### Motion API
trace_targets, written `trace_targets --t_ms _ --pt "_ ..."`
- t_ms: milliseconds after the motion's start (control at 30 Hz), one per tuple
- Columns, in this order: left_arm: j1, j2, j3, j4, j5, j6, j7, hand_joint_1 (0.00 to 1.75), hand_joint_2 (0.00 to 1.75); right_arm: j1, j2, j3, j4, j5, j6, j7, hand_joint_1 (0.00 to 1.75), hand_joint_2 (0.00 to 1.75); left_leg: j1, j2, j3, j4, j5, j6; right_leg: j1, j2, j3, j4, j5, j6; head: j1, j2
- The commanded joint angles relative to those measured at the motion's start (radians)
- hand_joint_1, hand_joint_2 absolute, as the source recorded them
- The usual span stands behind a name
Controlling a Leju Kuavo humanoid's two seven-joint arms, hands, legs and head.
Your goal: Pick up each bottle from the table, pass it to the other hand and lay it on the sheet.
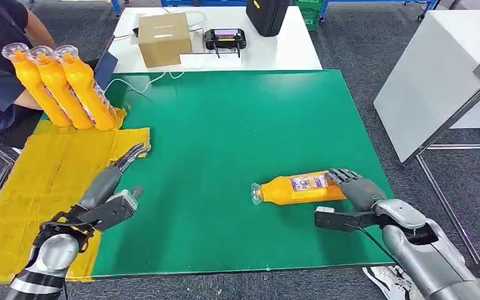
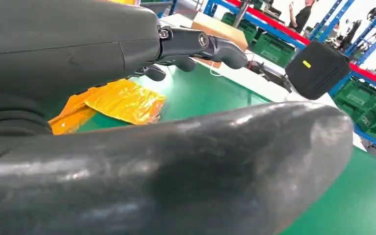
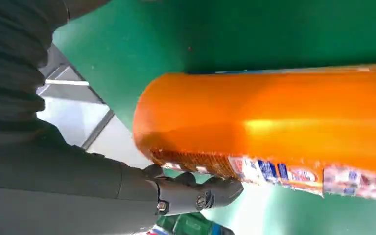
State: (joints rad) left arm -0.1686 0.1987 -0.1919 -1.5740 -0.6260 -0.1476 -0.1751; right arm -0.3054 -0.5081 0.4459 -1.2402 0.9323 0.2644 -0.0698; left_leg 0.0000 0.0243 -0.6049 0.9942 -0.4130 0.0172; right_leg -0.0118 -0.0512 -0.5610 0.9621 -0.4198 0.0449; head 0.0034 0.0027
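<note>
- Head view: an orange plastic bottle (image 1: 297, 188) lies on its side on the green tabletop (image 1: 237, 125), near right. The right hand (image 1: 356, 187) is at its base with fingers over the end; whether it grips is unclear. The left hand (image 1: 120, 181) is empty, fingers apart, beside the yellow crinkled sheet (image 1: 44, 181), where three orange bottles (image 1: 59, 87) stand at the far left, partly hiding a seated person (image 1: 0, 62).
- Left wrist view: the thick grey thumb (image 2: 176, 171) blocks much of the scene; sheet corner (image 2: 122, 100) visible.
- Right wrist view: the bottle (image 3: 274, 122) is cut off at the picture's edge; dark fingers (image 3: 196, 191) lie alongside its label.
</note>
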Motion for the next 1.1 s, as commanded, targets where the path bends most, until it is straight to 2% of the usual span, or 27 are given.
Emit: trace_targets --t_ms 33,167,300,367,567,600,800,900,967,1000,1033,1067,1100 --pt "-0.036 -0.007 -0.031 0.069 0.004 -0.003 0.006 0.0 0.0 -0.08 0.067 0.119 0.146 0.091 -0.027 0.048 0.0 1.75 0.001 0.0 0.003 -0.001 0.0 -0.001 0.001 0.004 0.003 -0.001 0.0 -0.001 0.0 0.0" --pt "-0.037 -0.009 -0.032 0.07 0.006 -0.002 0.008 0.0 0.0 -0.106 0.081 0.152 0.18 0.188 -0.05 0.099 0.0 1.75 0.001 0.0 0.003 -0.001 0.0 -0.001 0.0 0.003 0.003 -0.001 0.0 -0.001 0.0 0.0" --pt "-0.076 -0.026 -0.065 0.088 0.01 -0.02 0.027 0.0 0.0 -0.171 0.154 0.148 0.372 0.251 -0.018 0.121 0.0 1.75 0.001 0.0 0.005 -0.002 -0.001 -0.002 0.001 0.007 0.005 -0.002 0.0 -0.002 0.0 0.0" --pt "-0.098 -0.03 -0.082 0.104 0.015 -0.025 0.036 0.0 0.0 -0.185 0.173 0.158 0.464 0.267 -0.01 0.102 1.75 1.75 0.002 -0.002 0.004 -0.001 0.0 -0.001 0.001 0.004 0.006 -0.003 0.0 -0.002 0.0 0.0" --pt "-0.107 -0.029 -0.091 0.107 0.024 -0.023 0.029 0.0 0.0 -0.166 0.205 0.16 0.53 0.277 -0.047 0.094 1.75 1.75 0.003 -0.004 0.008 -0.002 0.001 0.0 0.002 0.003 0.009 -0.004 0.0 -0.002 0.0 0.0" --pt "-0.106 -0.028 -0.09 0.087 0.029 -0.027 0.046 0.0 0.0 -0.145 0.21 0.158 0.512 0.274 -0.045 0.09 1.75 1.75 0.002 -0.001 0.008 -0.001 0.0 0.0 0.001 0.002 0.008 -0.002 0.0 -0.001 0.0 0.0" --pt "-0.107 -0.026 -0.084 0.107 0.045 -0.03 0.056 0.0 0.0 -0.106 0.209 0.163 0.488 0.262 -0.042 0.072 1.75 1.75 0.003 -0.001 0.017 -0.001 -0.002 -0.002 0.002 0.002 0.004 -0.004 -0.001 -0.003 0.001 0.0" --pt "-0.08 -0.024 -0.078 0.108 0.054 -0.031 0.06 0.0 0.0 -0.081 0.209 0.115 0.423 0.195 -0.047 0.07 1.75 1.75 0.004 -0.004 0.018 -0.003 -0.001 -0.003 0.002 0.002 0.006 -0.005 -0.001 -0.005 0.0 0.0" --pt "-0.032 -0.05 -0.044 0.075 0.159 -0.083 0.063 0.0 0.0 -0.035 0.266 -0.001 0.267 0.095 -0.151 0.11 1.75 1.75 0.004 -0.002 0.02 -0.003 -0.002 -0.002 0.002 0.003 0.008 -0.005 -0.001 -0.004 0.0 0.0" --pt "0.007 -0.053 -0.028 0.04 0.185 -0.086 0.068 0.0 0.0 -0.008 0.289 -0.031 0.179 0.076 -0.147 0.155 1.75 1.75 0.003 0.001 0.022 -0.002 -0.003 -0.002 0.002 0.005 0.008 -0.004 -0.001 -0.003 0.0 0.0" --pt "0.036 -0.083 0.003 0.021 0.266 -0.107 0.063 0.0 0.0 0.03 0.329 -0.094 0.087 -0.002 -0.178 0.154 1.75 1.75 0.003 0.001 0.021 -0.004 -0.002 -0.003 0.002 0.007 0.007 -0.005 0.0 -0.004 0.0 0.0" --pt "0.09 -0.115 0.035 -0.052 0.369 -0.132 0.07 0.0 0.0 0.083 0.399 -0.173 -0.049 -0.164 -0.194 0.128 1.75 1.75 0.003 0.003 0.021 -0.004 -0.003 -0.003 0.002 0.01 0.007 -0.005 0.0 -0.004 0.0 0.0" --pt "0.111 -0.114 0.028 -0.088 0.373 -0.131 0.088 0.0 0.0 0.097 0.399 -0.158 -0.113 -0.167 -0.169 0.177 1.75 1.75 0.004 0.006 0.021 -0.004 -0.004 -0.003 0.002 0.012 0.018 -0.004 0.0 -0.004 0.001 0.0"
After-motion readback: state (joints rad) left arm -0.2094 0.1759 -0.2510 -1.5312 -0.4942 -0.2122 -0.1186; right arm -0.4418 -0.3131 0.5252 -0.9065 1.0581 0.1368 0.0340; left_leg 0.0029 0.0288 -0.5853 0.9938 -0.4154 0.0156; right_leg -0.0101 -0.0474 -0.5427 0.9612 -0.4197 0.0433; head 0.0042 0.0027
